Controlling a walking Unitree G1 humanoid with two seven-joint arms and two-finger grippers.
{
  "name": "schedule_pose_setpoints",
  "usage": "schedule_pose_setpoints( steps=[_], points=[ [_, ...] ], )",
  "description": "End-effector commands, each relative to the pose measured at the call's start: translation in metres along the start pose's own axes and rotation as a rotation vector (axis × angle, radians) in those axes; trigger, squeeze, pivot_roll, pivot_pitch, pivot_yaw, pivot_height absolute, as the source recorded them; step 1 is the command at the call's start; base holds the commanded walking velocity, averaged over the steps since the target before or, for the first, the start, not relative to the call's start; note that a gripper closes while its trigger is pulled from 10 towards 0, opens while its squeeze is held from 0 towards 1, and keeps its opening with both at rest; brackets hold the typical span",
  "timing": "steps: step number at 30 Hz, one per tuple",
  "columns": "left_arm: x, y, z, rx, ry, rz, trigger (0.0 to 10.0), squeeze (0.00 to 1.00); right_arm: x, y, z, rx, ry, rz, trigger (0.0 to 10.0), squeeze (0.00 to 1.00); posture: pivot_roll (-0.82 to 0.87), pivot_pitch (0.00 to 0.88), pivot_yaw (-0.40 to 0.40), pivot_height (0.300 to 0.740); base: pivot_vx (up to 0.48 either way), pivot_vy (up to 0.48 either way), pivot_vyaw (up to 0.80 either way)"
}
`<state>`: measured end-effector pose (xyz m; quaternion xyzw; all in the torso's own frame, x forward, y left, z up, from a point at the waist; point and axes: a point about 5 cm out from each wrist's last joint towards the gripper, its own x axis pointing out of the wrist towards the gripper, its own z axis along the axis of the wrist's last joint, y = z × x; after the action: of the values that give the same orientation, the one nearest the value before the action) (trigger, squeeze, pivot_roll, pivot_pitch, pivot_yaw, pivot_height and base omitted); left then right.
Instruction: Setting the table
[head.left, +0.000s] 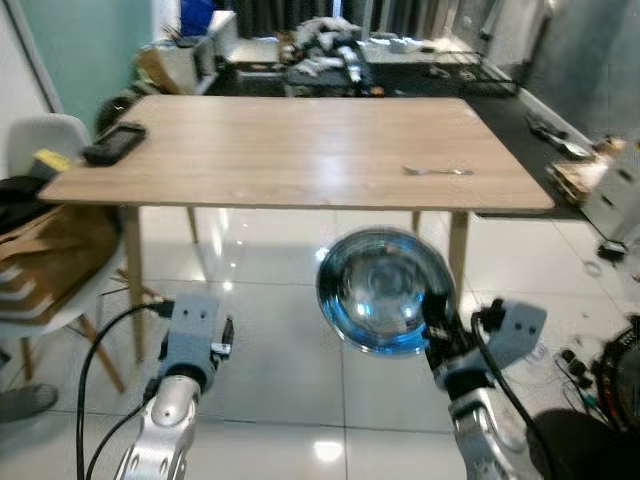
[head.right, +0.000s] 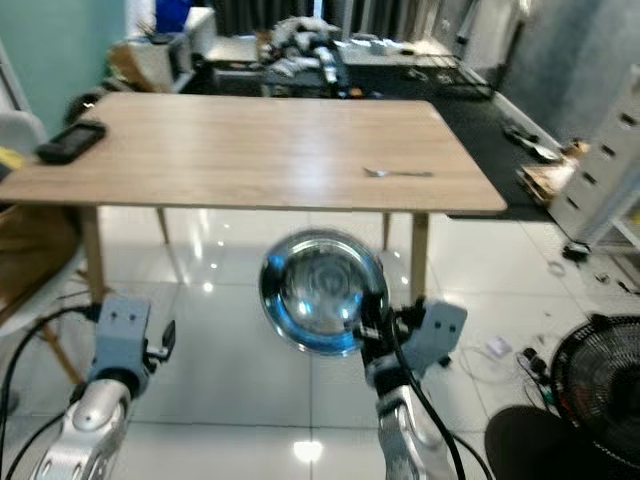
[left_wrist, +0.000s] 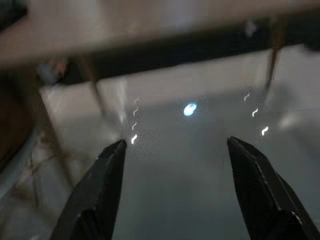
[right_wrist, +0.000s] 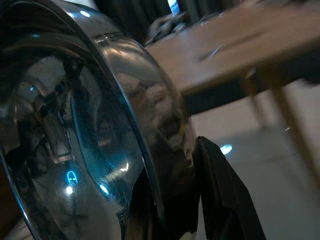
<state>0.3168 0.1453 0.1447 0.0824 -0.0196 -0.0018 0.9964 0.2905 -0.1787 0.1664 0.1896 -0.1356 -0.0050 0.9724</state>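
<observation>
Pinching the bowl (head.left: 383, 291) by its rim, our right end effector (head.left: 438, 318) holds it low in frame, short of the bench (head.left: 300, 150); left end effector (left_wrist: 172, 150) hangs spread.

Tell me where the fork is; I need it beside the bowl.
The fork lies on the wooden table, near its front right corner, beyond the metal bowl held by the right hand.

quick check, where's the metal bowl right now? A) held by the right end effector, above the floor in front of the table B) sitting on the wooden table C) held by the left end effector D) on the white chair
A: the right end effector is clamped on the rim of the metal bowl, which is held tilted in front of the wooden table, over the tiled floor.
</observation>
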Motion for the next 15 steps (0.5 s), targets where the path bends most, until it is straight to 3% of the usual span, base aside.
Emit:
schedule_pose_setpoints(
  steps=[1,7,15],
  points=[
    [-0.001,0.012,0.001,0.029,-0.003,0.025,10.0,0.0,0.008,0.016,0.017,0.027,-0.078,0.043,10.0,0.0,0.04,0.034,0.068,0.74,0.461,0.0,0.0],
    [0.002,0.012,0.019,0.05,-0.068,-0.004,10.0,0.0,0.016,0.012,0.038,0.009,-0.143,0.039,10.0,0.0,0.05,0.033,0.07,0.74,0.461,0.0,0.0],
    [0.001,0.012,0.023,0.05,-0.073,-0.014,10.0,0.0,0.016,0.008,0.04,-0.001,-0.144,0.021,10.0,0.0,0.05,0.032,0.073,0.74,0.461,0.0,0.0]
  ],
)
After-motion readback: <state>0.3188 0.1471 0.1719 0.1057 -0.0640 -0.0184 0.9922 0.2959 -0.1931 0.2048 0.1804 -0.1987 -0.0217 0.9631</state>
